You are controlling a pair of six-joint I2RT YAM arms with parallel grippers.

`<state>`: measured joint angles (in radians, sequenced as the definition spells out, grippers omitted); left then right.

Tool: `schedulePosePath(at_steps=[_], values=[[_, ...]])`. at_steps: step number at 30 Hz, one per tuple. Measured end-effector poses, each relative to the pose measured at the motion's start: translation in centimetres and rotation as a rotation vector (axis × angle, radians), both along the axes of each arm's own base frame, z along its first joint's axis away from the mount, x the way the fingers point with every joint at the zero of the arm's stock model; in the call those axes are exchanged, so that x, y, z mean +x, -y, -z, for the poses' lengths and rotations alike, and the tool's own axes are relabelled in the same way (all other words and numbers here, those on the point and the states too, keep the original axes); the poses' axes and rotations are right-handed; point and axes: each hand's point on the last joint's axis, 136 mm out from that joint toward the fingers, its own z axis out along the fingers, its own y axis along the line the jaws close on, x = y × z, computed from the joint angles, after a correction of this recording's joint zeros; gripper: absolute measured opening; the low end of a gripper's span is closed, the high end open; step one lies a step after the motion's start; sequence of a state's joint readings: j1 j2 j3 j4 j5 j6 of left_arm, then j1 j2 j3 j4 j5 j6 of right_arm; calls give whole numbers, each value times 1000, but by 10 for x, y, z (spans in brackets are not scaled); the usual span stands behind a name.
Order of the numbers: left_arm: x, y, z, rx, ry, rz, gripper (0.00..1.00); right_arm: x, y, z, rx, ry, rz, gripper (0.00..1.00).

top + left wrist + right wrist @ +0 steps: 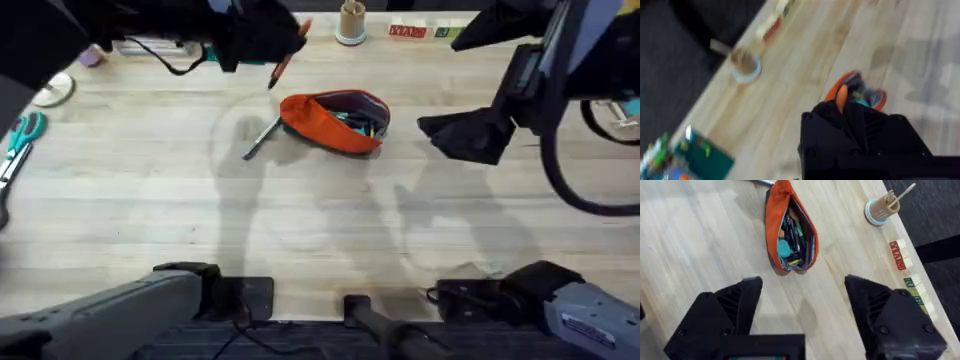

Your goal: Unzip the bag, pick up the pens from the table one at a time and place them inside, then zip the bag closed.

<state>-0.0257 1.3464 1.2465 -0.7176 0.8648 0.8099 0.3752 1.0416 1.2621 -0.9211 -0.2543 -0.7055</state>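
From overhead, the bag [335, 122] lay unzipped on the pale bench [150, 200], slightly right of centre toward the far side, with stationery showing inside. The grey pen [262, 139] rested on the bench touching the bag's left end. The left pincer [262, 40] hung above the far side, just left of centre, clamped on the orange pen [286, 58], which pointed down and leftward. The right pincer [468, 135] hovered right of the bag.

In the left wrist view, the orange pen [841, 98] stuck out between the black fingers, the bag [860, 92] beyond it.

In the right wrist view, the right pincer [802, 307] stood wide apart, holding nothing, with the gaping bag [790, 230] beyond its fingers.
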Motion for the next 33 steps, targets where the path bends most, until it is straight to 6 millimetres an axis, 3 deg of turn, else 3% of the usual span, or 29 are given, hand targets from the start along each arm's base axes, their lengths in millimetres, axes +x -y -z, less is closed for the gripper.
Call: schedulePosePath(at_steps=[7,17,25,33], values=[[-8,19,-32,-130,120,153,43,0,0,0,0,0,0,998],[-19,48,-46,-160,203,270,43,0,0,0,0,0,0,997],[-22,64,-35,-123,176,284,43,0,0,0,0,0,0,997],[-8,65,-11,-98,113,260,43,0,0,0,0,0,0,997]])
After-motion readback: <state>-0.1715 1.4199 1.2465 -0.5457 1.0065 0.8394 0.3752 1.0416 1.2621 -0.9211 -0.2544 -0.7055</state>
